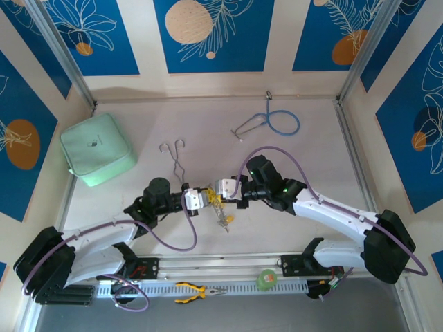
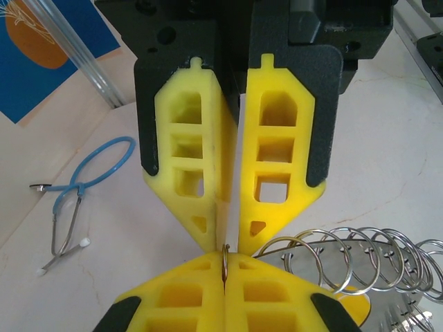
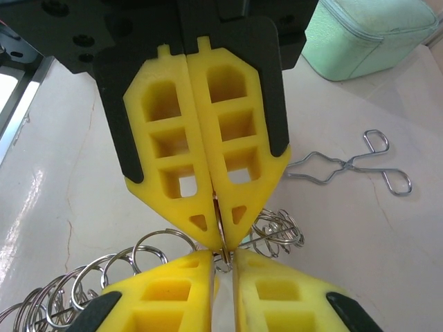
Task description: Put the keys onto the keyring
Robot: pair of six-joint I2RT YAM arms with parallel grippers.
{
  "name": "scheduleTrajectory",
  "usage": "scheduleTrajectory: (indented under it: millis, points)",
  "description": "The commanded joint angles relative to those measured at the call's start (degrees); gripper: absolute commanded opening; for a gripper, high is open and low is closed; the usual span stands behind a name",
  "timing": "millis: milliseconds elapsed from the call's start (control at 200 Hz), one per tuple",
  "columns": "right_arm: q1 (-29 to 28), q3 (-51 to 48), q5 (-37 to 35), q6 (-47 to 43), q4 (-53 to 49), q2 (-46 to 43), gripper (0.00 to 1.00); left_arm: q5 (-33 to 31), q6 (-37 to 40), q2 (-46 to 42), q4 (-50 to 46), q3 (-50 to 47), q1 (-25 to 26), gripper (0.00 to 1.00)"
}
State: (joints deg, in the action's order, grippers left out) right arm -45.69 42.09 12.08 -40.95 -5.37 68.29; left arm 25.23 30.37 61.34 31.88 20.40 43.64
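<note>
Mid-bench [image 1: 173, 117]: the keyring [image 2: 360, 259], a cluster of silver loops, is held above the bench where I see both sets of fingers meet tip to tip, and the keys [image 1: 225, 218] are just beside it on the near side. The left fingers [image 2: 187, 294] are fully closed, pinching one thin loop of the keyring edge-on. The right fingers [image 3: 284, 294] are narrowed to a slit around that same loop; I cannot tell whether they clamp it.
</note>
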Motion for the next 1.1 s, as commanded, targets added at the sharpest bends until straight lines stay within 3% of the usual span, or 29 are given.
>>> scheduleTrajectory:
  millis: [0, 200, 325, 375, 565, 715, 900, 1040, 1095]
  points:
    - [-0.4, 1.9, -0.7, -1.8, -1.0, 0.7, 0.14, 3.9, 0.5, -0.1, 2.7, 1.0, 0.4, 0.00]
    - [-0.8, 2.1, 1.4, -1.1, 0.2, 1.2, 0.13, 4.6, 0.3, 0.3, 3.3, 1.1, 0.5, 0.00]
    - [-0.8, 2.0, 2.4, -0.5, 1.3, 1.5, 0.00, 4.7, 0.0, 0.5, 3.7, 1.1, 0.5, 0.00]
    - [-0.8, 1.9, 2.4, -0.4, 1.4, 1.4, 0.00, 4.2, -0.4, 0.7, 4.0, 1.0, 0.4, 0.00]
    - [0.1, 1.0, 2.9, 0.8, 1.1, 0.7, 0.00, 1.8, -0.7, 0.4, 4.7, -0.8, 0.5, 0.18]
    - [1.1, 0.3, 3.4, 1.7, 1.5, -0.1, 0.00, 0.3, -0.6, -0.3, 3.9, -1.6, 0.4, 0.20]
    - [1.4, 0.2, 3.6, 2.2, 1.3, -0.3, 0.00, -0.4, -0.7, -0.2, 3.3, -1.9, 0.4, 0.17]
    - [1.5, 0.0, 3.7, 2.4, 1.2, -0.2, 0.00, -0.3, -0.4, 0.1, 2.6, -1.9, 0.4, 0.00]
    - [1.6, -0.1, 3.7, 2.4, 1.1, -0.2, 0.00, -0.1, -0.4, 0.3, 2.6, -1.9, 0.4, 0.00]
